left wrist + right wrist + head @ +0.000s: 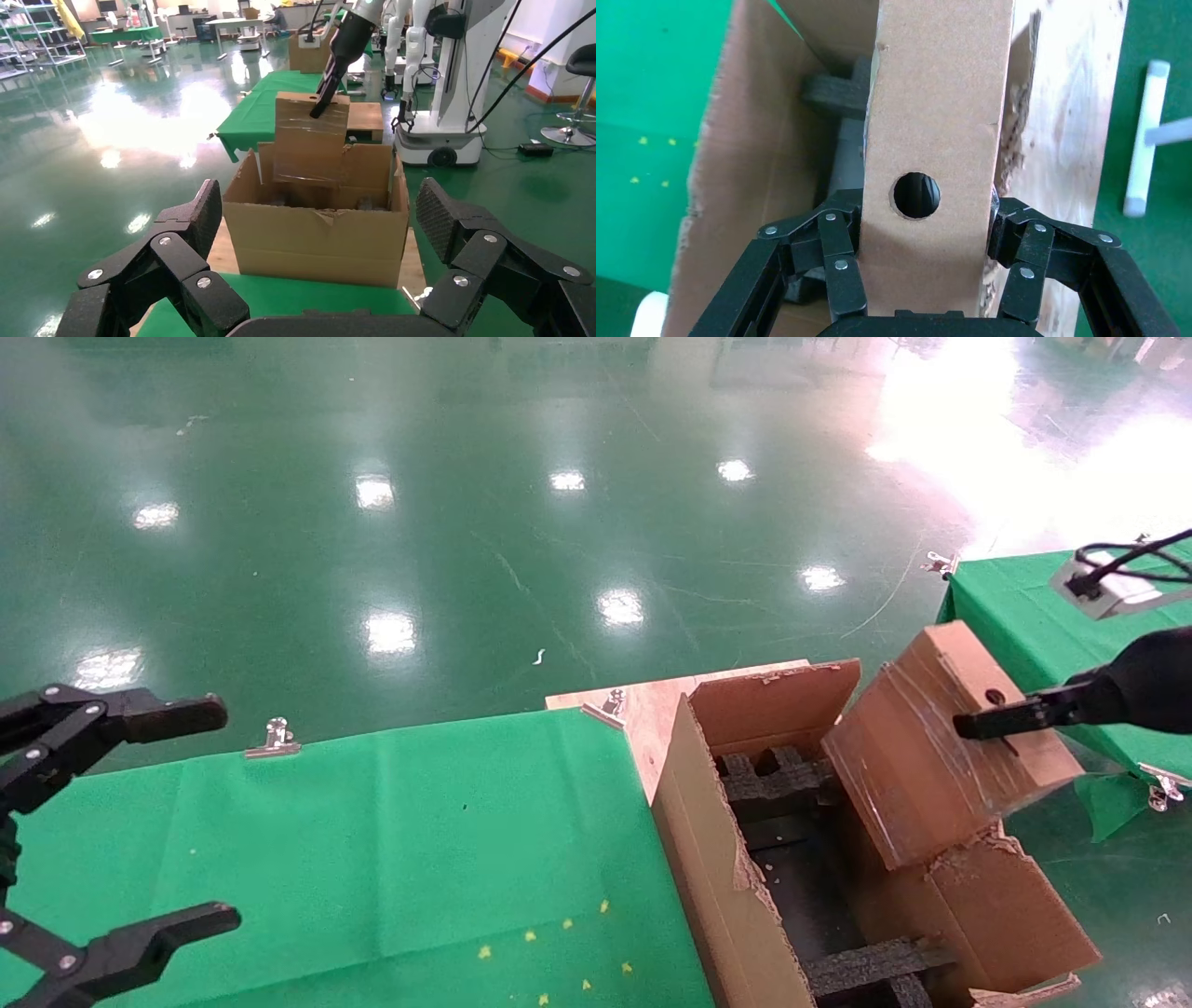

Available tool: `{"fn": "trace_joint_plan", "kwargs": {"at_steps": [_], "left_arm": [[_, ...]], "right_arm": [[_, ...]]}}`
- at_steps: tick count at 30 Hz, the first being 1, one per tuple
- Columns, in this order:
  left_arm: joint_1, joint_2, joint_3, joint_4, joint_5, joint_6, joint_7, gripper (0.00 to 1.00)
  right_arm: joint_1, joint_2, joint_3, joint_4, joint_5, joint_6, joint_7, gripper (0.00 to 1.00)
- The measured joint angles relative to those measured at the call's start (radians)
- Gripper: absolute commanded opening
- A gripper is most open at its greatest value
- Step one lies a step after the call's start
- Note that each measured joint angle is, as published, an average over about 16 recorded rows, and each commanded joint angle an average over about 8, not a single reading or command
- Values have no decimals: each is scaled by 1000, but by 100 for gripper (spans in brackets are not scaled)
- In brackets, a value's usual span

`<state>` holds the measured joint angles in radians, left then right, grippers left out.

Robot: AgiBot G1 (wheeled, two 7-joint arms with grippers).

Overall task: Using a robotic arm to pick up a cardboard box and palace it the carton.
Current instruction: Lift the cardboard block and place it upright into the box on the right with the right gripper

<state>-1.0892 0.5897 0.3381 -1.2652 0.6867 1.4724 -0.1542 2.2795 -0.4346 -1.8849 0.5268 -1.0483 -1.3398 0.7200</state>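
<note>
Head view, near to far. At 8 o'clock the left pincer (177, 817) hangs idle over the green-clothed surface (372, 840), its two black fingers spread wide with nothing between them. At 5 o'clock stands the one carton (717, 868), open-topped with ragged torn edges and black foam dividers (866, 966) inside; it stands at the end of the cloth, beside a bare plywood corner (643, 705). At 3 o'clock the robotic arm's right pincer (1001, 721) grips the one cardboard box (931, 756), held tilted at the carton's far right part, its lower edge below the rim. The right wrist view shows two linkage fingers (838, 253) pressed on the box's two broad faces, the narrow side with its round hole (916, 195) facing the camera. Metal clips (273, 740) pin cloth edges. A second green surface (1024, 607) lies at 2 o'clock. Beyond spreads the glossy green floor (466, 523). In the left wrist view, a white robot base (450, 84) stands behind.
</note>
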Motion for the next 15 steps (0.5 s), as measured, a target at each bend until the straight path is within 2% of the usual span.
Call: {"fn": "trace_joint_plan", "kwargs": {"at_steps": [15], "left_arm": [[0, 0, 0, 0, 0, 0, 0, 100]], "right_arm": [[-44, 47, -37, 111, -46, 101, 138, 0]]}}
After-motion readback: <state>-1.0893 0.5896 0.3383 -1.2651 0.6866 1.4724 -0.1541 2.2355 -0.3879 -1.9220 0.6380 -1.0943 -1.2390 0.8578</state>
